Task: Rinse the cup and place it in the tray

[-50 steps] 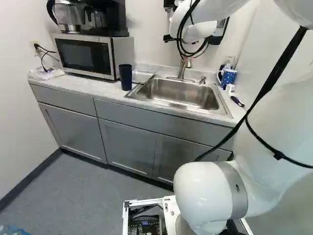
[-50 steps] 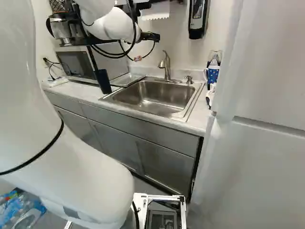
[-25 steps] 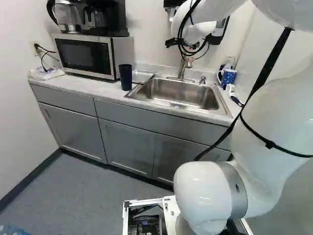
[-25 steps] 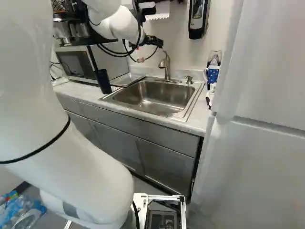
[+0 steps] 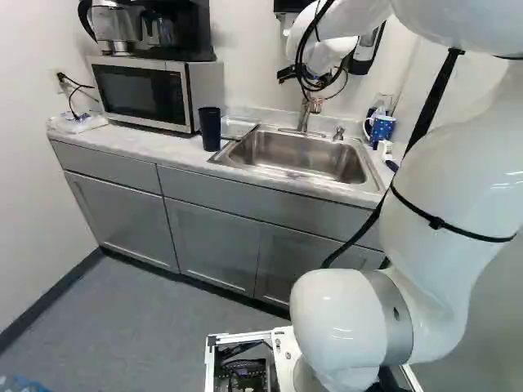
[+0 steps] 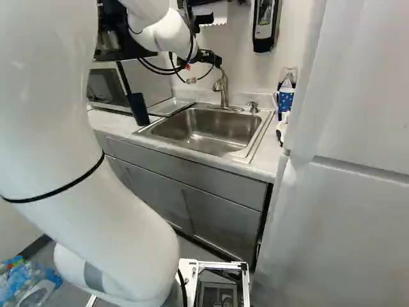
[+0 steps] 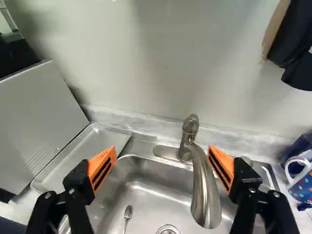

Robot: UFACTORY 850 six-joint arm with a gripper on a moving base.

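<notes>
My gripper [image 6: 208,58] hangs high over the back of the sink near the faucet in the right base view. In the wrist view the gripper [image 7: 162,150] is open, its orange pads [image 7: 101,168] wide apart, with nothing gripped; the faucet [image 7: 199,180] shows between and beyond the fingers. A dark blue cup [image 5: 210,129] stands upright on the counter, left of the sink, in the left base view. The metal tray [image 7: 87,155] lies between microwave and sink, beside one finger. The steel sink [image 6: 204,131] holds a spoon [image 7: 127,213].
The microwave [image 5: 140,94] with a coffee maker on top stands beyond the cup. A blue dotted mug [image 7: 303,185] and other small items stand on the counter's far side of the sink. A dispenser [image 6: 266,24] hangs on the wall; a tall white cabinet [image 6: 358,160] flanks the counter.
My arm's large links have swung left in the left base view and right in the right base view. The gripper has shifted slightly toward the faucet. Base and cup have stayed put.
</notes>
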